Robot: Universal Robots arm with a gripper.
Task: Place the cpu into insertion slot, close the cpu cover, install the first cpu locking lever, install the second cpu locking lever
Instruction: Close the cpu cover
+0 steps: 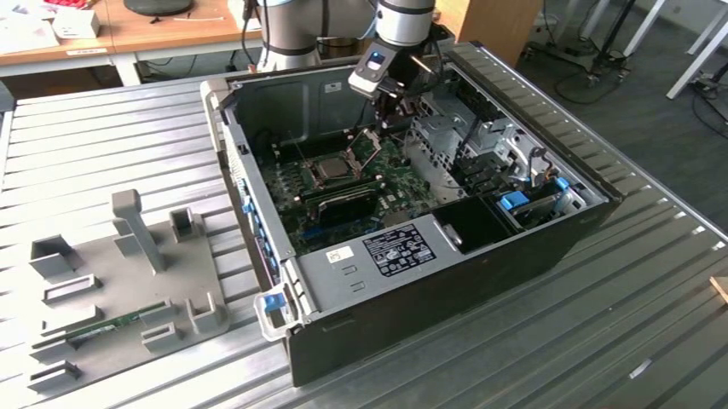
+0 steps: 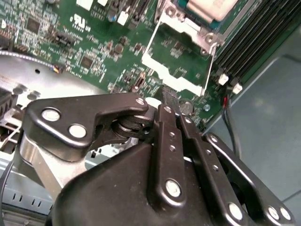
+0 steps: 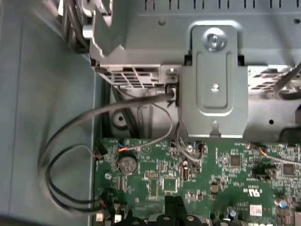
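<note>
One cpu (image 1: pixel 336 168) lies in the insertion slot (image 2: pixel 207 32) at the centre of the exterior view. The cpu cover (image 2: pixel 176 77) stands raised just above it in the frame. The gripper (image 2: pixel 170 101) has its fingers drawn together, tips just beside the cover's free edge, over the green motherboard (image 2: pixel 84 42).

Note: in the second wrist view you see the cpu (image 2: pixel 207 5) run off the picture's edge, and the gripper (image 2: pixel 170 100) body hides the motherboard (image 2: pixel 94 42) just beside the cpu cover (image 2: pixel 176 56).
</note>
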